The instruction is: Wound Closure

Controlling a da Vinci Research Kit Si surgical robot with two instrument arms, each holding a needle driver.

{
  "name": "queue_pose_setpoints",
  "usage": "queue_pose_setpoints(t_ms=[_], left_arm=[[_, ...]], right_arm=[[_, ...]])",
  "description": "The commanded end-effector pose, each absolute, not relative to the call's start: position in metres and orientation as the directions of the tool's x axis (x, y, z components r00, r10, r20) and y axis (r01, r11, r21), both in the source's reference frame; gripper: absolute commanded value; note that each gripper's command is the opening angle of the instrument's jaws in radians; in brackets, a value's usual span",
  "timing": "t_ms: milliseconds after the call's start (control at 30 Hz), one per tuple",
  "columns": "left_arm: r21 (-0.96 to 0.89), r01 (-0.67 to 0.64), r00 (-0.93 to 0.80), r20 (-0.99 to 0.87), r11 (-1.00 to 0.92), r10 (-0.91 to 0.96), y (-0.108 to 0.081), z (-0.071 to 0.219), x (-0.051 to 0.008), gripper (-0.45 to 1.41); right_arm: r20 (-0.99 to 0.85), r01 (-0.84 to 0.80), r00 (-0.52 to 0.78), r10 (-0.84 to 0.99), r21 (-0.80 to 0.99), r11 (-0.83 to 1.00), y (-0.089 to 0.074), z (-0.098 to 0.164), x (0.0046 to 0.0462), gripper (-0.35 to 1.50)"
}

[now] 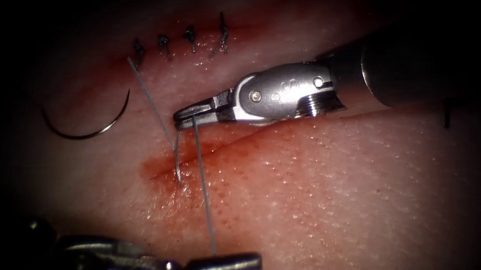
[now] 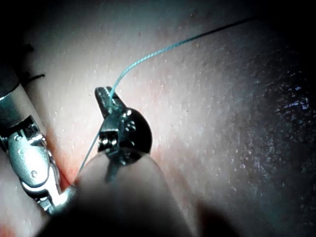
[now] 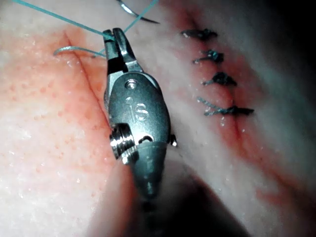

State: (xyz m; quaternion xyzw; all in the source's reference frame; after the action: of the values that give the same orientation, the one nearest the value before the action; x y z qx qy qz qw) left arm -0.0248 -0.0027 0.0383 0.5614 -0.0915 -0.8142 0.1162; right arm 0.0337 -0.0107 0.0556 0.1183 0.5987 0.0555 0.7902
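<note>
Pale tissue [image 1: 337, 201], red fluid [image 1: 165, 169] at the cut [image 1: 235, 143]. Right tool [image 1: 187, 117] and left tool [image 1: 225, 267] both clamp thread [image 1: 203, 186]. Needle [image 1: 89, 123] lies free left of the cut. Risk: overtension could tear the tissue.

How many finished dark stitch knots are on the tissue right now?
4, in a row along a separate cut beside the open one: first dark stitch knot, second, third, fourth, above the right tool. Others may sit in the dark edges.
</note>
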Motion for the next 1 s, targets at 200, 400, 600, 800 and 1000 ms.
queue_pose_setpoints(t_ms=[200, 400, 600, 800, 1000], left_arm=[[0.300, 0.043, -0.397, -0.870, -0.953, -0.292, -0.002, 0.039, -0.0218, -0.45], [0.270, 0.041, -0.470, -0.845, -0.962, -0.257, -0.001, 0.041, -0.0160, -0.45], [0.237, 0.060, -0.542, -0.808, -0.970, -0.231, -0.001, 0.041, -0.0114, -0.45], [0.204, 0.103, -0.534, -0.815, -0.973, -0.227, -0.002, 0.041, -0.0107, -0.45], [0.226, 0.165, -0.499, -0.820, -0.960, -0.279, -0.002, 0.040, -0.0116, -0.45]], right_arm=[[-0.928, 0.055, 0.273, 0.253, 0.277, 0.959, -0.011, 0.055, 0.0342, -0.35], [-0.903, 0.073, 0.223, 0.367, 0.390, 0.918, -0.011, 0.052, 0.0338, 0.21], [-0.835, 0.045, 0.222, 0.503, 0.524, 0.851, -0.010, 0.048, 0.0334, 1.47], [-0.821, 0.012, 0.222, 0.526, 0.541, 0.841, -0.008, 0.046, 0.0317, 1.48], [-0.840, -0.030, 0.267, 0.472, 0.482, 0.876, -0.005, 0.047, 0.0300, 1.41]])
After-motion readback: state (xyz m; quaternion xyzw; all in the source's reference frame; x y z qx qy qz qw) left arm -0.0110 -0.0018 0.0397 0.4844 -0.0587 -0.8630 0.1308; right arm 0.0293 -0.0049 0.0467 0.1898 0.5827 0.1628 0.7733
